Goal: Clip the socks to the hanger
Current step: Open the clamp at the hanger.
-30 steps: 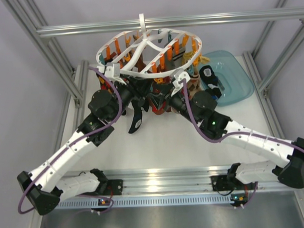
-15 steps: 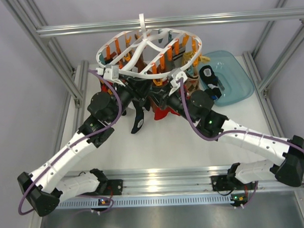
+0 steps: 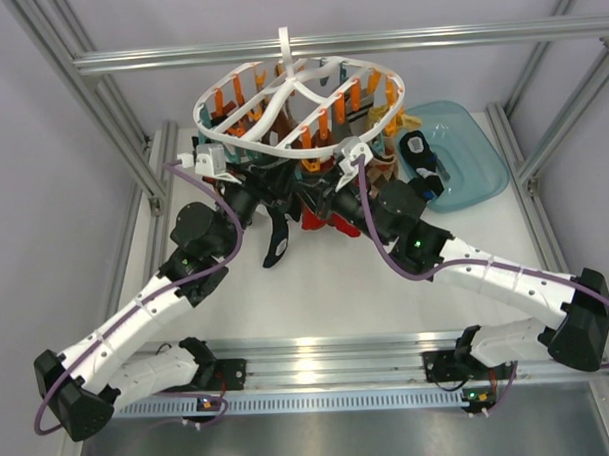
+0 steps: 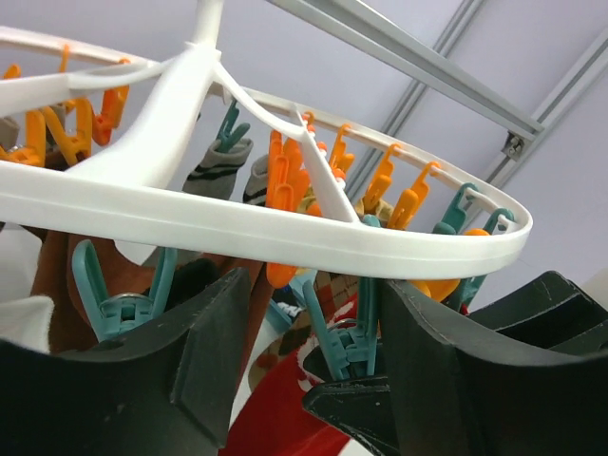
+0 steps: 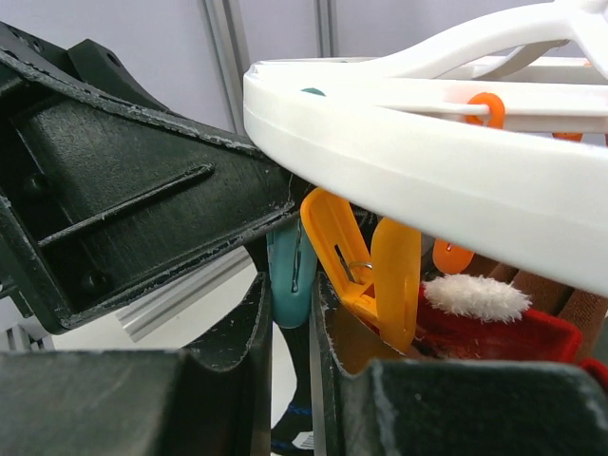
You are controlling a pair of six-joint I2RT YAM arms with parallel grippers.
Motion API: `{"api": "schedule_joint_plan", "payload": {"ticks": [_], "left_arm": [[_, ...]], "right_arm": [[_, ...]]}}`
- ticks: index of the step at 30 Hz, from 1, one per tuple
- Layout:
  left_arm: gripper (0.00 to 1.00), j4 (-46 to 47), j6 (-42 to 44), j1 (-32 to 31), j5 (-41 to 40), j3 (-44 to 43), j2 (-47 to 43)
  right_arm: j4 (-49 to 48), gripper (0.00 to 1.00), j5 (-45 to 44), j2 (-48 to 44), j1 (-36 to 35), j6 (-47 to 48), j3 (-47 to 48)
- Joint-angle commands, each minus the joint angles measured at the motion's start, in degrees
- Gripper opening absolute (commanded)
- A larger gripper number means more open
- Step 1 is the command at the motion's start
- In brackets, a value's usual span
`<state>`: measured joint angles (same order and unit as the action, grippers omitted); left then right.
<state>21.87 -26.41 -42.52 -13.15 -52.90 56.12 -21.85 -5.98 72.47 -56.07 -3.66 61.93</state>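
1. No lettering, number or brand mark is legible in any view.
2. White patch on the dark sock (image 3: pixel 275 251) below the hanger (image 3: pixel 293 80): too small to read as writing.

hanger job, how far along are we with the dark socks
Done: one clipped from this pair, as far as visible. In hand: no sock; one dark navy sock with white patch dangles beneath the left gripper and right gripper, which meet at a teal plastic clip under the round white plastic hanger. Left: clipping its mate in the teal plastic bin.
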Motion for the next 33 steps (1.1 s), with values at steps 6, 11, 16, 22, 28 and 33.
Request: {"api": "schedule_joint_plan", "payload": {"ticks": [6,11,16,22,28,33], "left_arm": [[0.61,9.8,3.1,0.0,-2.0,0.1,-1.1],[0.56,10.3,2.5,-0.1,-2.8,-0.6,-0.4],[0.47,11.0,0.8,0.0,-1.4,-1.9,0.8],[0.21,7.9,-1.3,0.0,-1.9,-3.5,2.1],[0.00,2.4,-4.1,0.5,-1.9,-5.4,2.6],[0.00,-0.5,-4.7,0.7,-1.2,-5.9,2.7]], "right_arm": [[-2.8,0.00,1.8,0.7,0.4,-0.9,1.3],[-2.7,0.00,2.5,1.0,0.3,-1.2,1.4],[-2.4,0.00,3.3,0.6,0.4,-1.0,0.7],[-2.1,0.00,4.0,0.1,0.4,-0.7,0.4],[0.3,0.18,4.2,-1.0,0.4,-0.6,-0.1],[5.0,0.52,7.1,-4.5,0.4,1.5,-3.3]]}}
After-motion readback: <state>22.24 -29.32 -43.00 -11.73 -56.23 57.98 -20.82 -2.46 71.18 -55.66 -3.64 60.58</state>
